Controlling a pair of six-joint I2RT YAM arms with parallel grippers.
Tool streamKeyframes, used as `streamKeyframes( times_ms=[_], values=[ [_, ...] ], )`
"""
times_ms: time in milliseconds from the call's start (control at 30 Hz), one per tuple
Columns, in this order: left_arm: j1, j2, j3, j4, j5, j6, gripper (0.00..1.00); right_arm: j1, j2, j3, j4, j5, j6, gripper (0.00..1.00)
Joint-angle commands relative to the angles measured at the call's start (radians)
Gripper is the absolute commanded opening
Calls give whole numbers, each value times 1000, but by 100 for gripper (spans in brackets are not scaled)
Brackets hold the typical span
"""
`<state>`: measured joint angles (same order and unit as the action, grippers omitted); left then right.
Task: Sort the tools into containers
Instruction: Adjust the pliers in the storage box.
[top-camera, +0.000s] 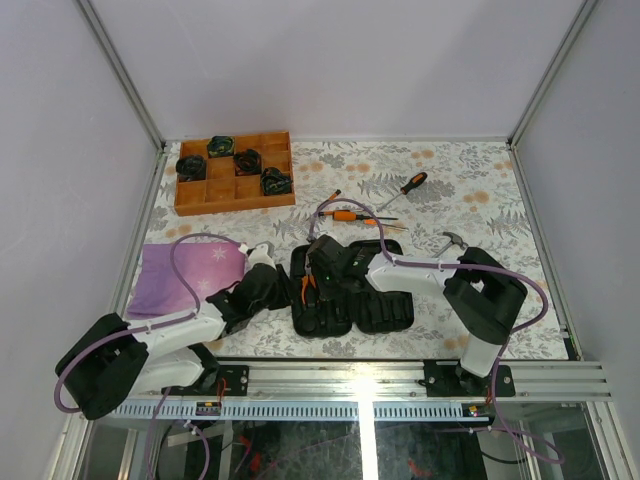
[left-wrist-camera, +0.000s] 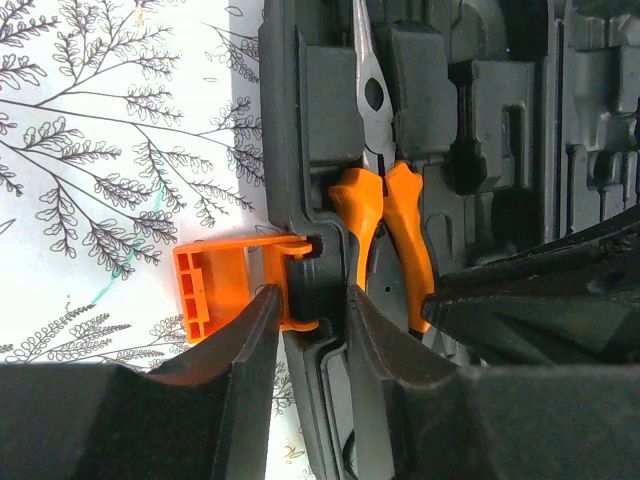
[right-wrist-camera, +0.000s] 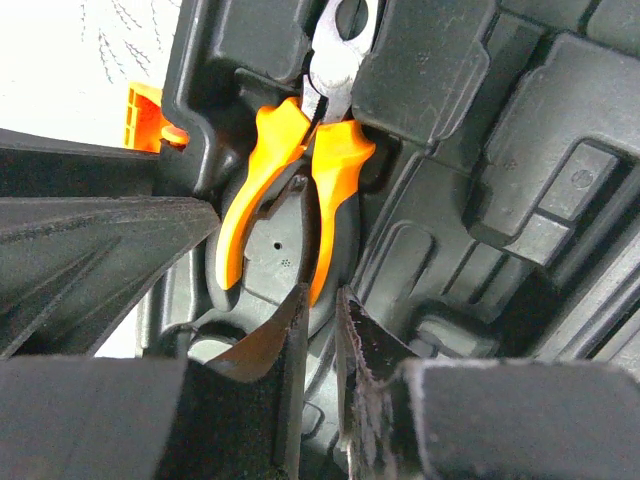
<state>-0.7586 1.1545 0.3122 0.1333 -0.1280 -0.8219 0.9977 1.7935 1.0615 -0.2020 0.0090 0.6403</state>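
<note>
The tabletop wears a pale floral cover inside a white-walled cell. From above, the black tool case lies open in the middle. The left fingers are at its left edge and the right fingers are over its left half. The orange-handled pliers lie between the two sets of fingers, inside the case. Beyond the right fingers two screwdrivers and a hammer wait loose on the cover. A wooden tray and a purple cloth sit beyond the left fingers.

In the left wrist view, the left fingers straddle the case rim and pinch it. One finger is outside by the orange latch and the other is inside. The pliers lie just ahead of the inner finger, seated in a moulded slot.

In the right wrist view, the right fingers are almost pressed together. The end of one pliers handle sits right at their tips. I cannot tell whether they nip it or merely touch it.

The pliers should feel stiff and fairly heavy for their size, with grippy sleeves but a loose pivot. A hold nearer the joint would probably swing less than one at a handle end. The case shell looks rigid but light, so the rim hold likely keeps it from sliding.
</note>
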Motion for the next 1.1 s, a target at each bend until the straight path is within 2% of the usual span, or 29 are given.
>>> streamKeyframes(
  times_ms=[0,200,333,500,600,700,833,967,1067],
  values=[
    [-83,49,-7,71,162,-59,1,42,162,-51,111,-79,31,0],
    [-83,-65,-5,-39,115,-77,0,42,64,-4,12,21,-36,0],
    [-82,-151,-3,-133,74,-85,0,42,14,9,9,9,-78,3],
    [-82,-220,-4,-234,22,-101,1,42,-74,15,28,-24,-112,19],
    [-82,-251,-11,-263,12,-109,6,42,-142,6,24,-8,-116,31],
    [-83,-282,-18,-278,8,-111,13,42,-225,-24,18,42,-115,37],
    [-83,-312,-19,-284,11,-106,24,42,-325,-79,-17,150,-109,39],
    [-83,-329,-5,-299,10,-106,26,36,-434,-158,-82,311,-41,40],
    [-82,-332,-2,-303,5,-108,27,4,-521,-243,-115,346,21,41]
  ],
)
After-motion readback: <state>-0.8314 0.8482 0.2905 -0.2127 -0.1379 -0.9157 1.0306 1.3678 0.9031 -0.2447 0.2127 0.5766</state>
